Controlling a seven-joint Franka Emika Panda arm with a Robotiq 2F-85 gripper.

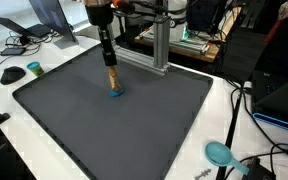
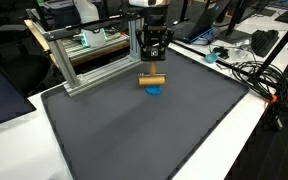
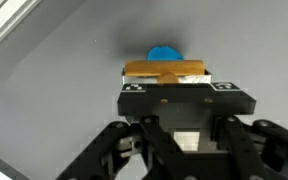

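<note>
Dark grey matting [image 2: 174, 130] covers most of a white worktop [image 2: 254, 128] in a busy lab or office (screens and cables all round).

Over the middle of the mat the fingers [image 3: 134, 90] are closed on the handle of a wooden roller [image 3: 164, 70], which sits crosswise just beyond their tips. Directly beneath the roller, on the mat, lies a small blue piece [image 2: 155, 91]. In both exterior views the roller comes down onto it or just above it (I cannot tell whether the two touch). In the wrist view the blue piece peeks out just beyond the roller.

Behind the fingers and near them, an aluminium frame [image 1: 160, 45] stands at the mat's edge. Well apart from the fingers and off the mat, a teal scoop [image 1: 218, 152] sits near a worktop corner, and a dark computer mouse [image 1: 13, 74] lies out on the opposite side. Farthest off are a laptop [image 1: 46, 18] and tangled cables [image 2: 249, 70].
</note>
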